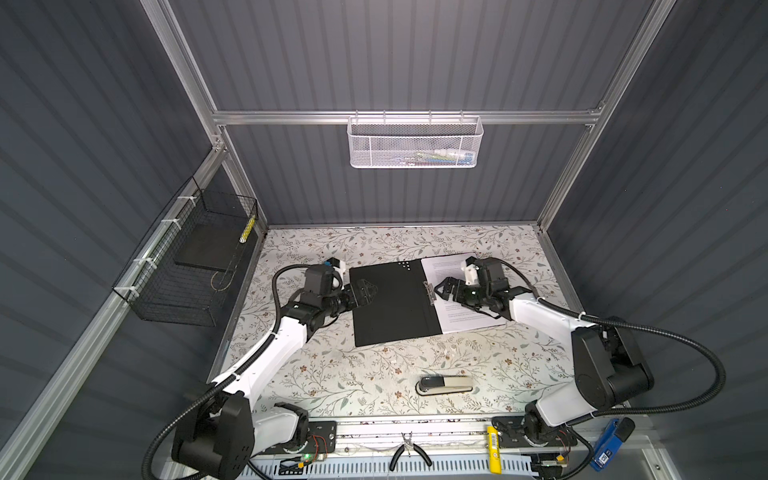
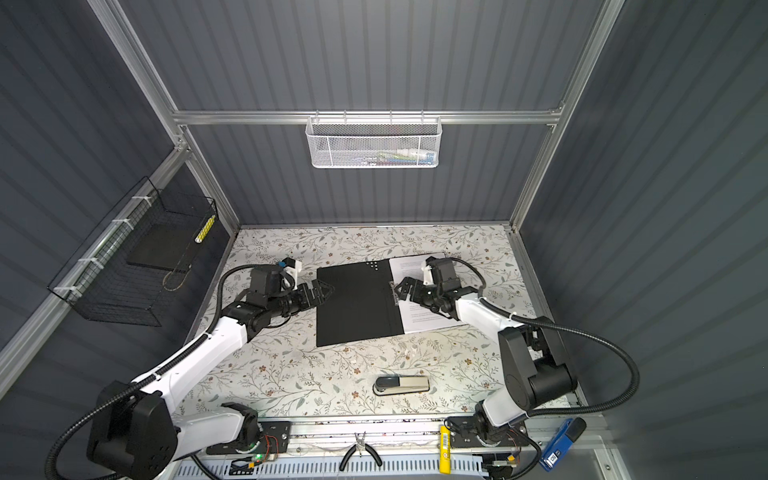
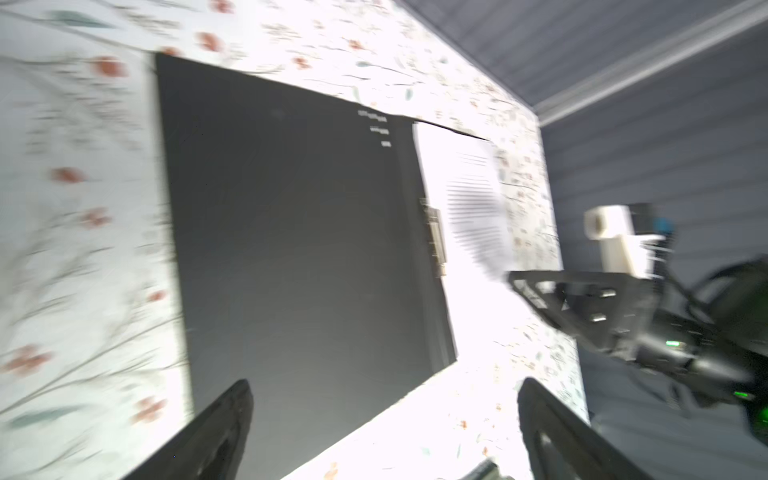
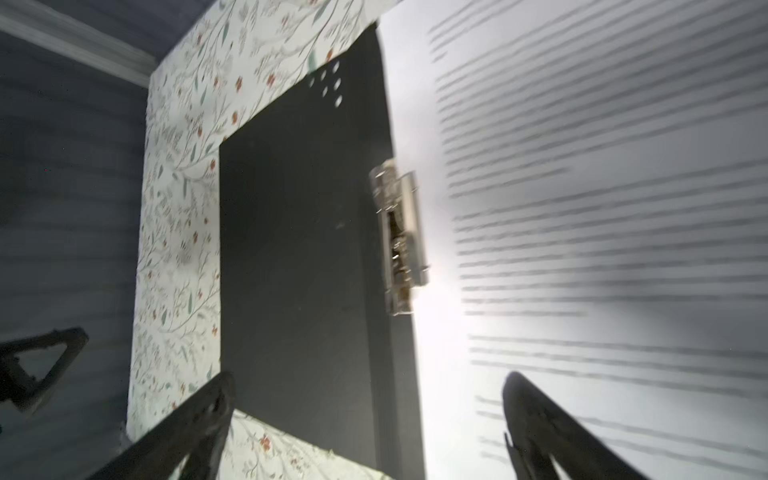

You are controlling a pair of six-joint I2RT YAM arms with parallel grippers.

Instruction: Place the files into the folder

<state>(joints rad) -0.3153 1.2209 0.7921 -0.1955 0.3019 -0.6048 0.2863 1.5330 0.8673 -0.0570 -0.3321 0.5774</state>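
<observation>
Lying open mid-frame, the thin black folder (image 1: 390, 307) holds white printed paper files (image 1: 441, 266); left gripper (image 1: 368, 291) and right gripper (image 1: 440, 286) are spread wide, empty.

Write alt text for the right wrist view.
An open black folder lies flat on the floral table, the printed white files lying on one half beside its metal clip. The right tool hangs above them, open and empty.

The folder (image 1: 390, 303) is matt black with a few pale dots. The files (image 1: 444, 268) are white with lines of black text. The bench (image 1: 374, 374) is pale, patterned with grey-green twigs and reddish flowers.
</observation>
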